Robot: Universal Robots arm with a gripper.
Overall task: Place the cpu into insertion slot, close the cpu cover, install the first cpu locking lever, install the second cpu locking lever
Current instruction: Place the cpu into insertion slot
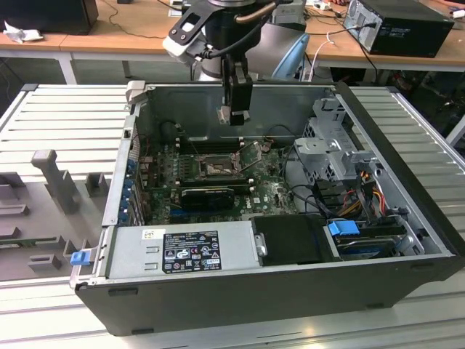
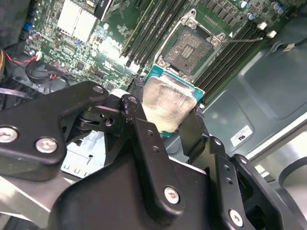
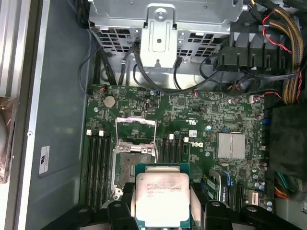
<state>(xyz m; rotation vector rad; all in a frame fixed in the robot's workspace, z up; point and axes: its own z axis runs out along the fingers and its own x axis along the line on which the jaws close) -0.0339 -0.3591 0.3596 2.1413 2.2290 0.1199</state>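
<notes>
Silver cpu clamped flat in gripper, lid upward.

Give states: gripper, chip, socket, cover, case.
Black two-finger gripper: shut on the cpu.
Pale tan-silver square cpu: held aloft, not seated.
Dark square insertion slot with silver rim: empty.
Thin silver frame cpu cover: flipped open.
Dark grey computer case: side open.
</notes>
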